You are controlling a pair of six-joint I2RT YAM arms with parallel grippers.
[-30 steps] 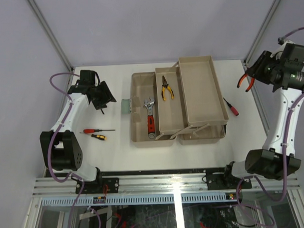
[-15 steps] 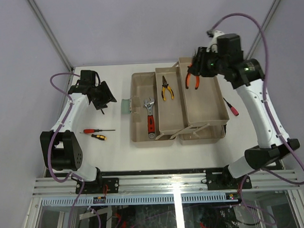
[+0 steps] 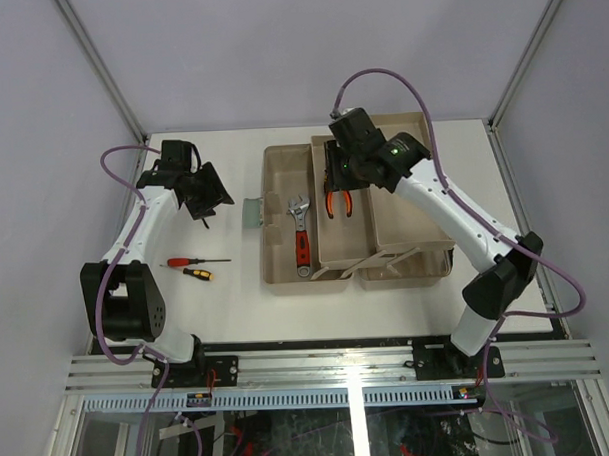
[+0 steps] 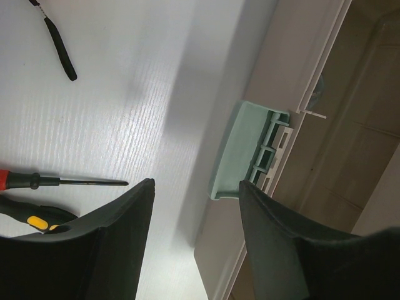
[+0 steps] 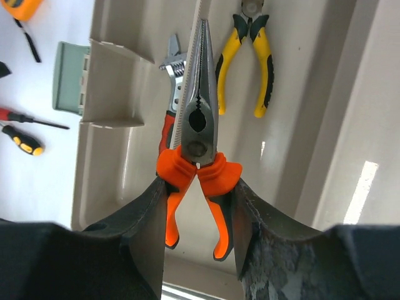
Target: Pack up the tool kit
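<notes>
Left pincer point(image 4: 195, 186), 2 fingers point(image 4: 112, 237) spread, hangs over the table point(image 4: 125, 94); green latch point(image 4: 240, 150) just ahead, red-handled screwdriver point(image 4: 37, 180) at left.

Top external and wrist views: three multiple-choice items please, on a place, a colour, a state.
1. The red-handled adjustable wrench lies: A outside the beige plastic toolbox; B in its left compartment; C in a gripper.
2. The long-nose pliers in the right gripper have handles of: A orange; B yellow; C blue.
3. The left gripper is: A shut on the wrench; B open, empty; C shut on the pliers.
B, it lies on that floor; A, orange grips between the fingers; B, nothing between its fingers.
</notes>
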